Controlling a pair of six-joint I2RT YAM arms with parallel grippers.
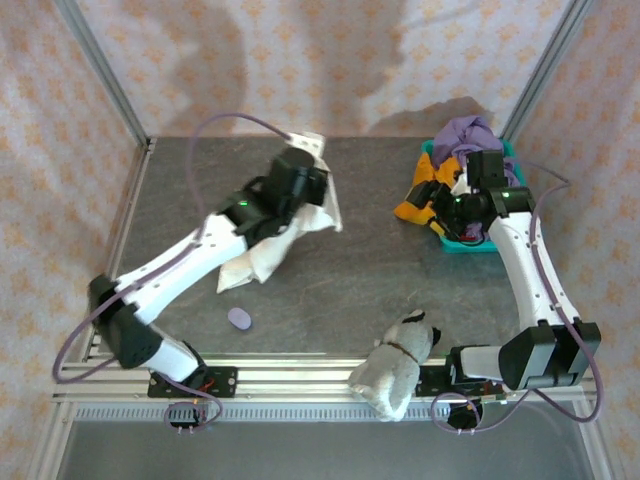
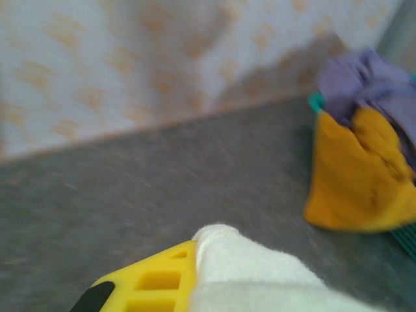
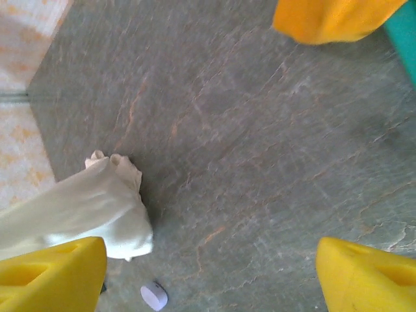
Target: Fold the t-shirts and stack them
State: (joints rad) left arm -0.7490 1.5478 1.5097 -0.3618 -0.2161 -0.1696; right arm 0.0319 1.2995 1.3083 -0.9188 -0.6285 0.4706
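2 robot arms stand over a grey bench (image 1: 380, 280) set between patterned walls. the left arm reaches across the middle of the bench, its left fingers (image 2: 156, 283) pinched shut on a cream-white t-shirt (image 1: 270, 245). in the left wrist view the shirt's soft edge presses right against the yellow finger. from above, the shirt trails from under that wrist toward the near left, bunched and unfolded, with 1 corner poking out beyond the arm toward the right. whether any of it hangs clear of the bench cannot be told.

a teal basket (image 1: 470, 245) stands at the far right corner. a purple t-shirt (image 1: 470, 135) is heaped on its far side and an orange t-shirt (image 1: 413, 207) spills over its left rim toward the bench. the right arm bends in over the basket. its right fingers (image 3: 367, 279) stand wide apart with nothing between them, above bare bench just left of the basket. the right wrist view has the orange shirt and a strip of teal rim at its top, and the cream shirt's bunched end at its lower left.

a small lilac disc (image 1: 240, 318) lies on the bench near the front, close to the cream shirt's lower end but apart from it. a grey-white plush toy (image 1: 395, 365) rests at the near edge between the 2 arm bases.
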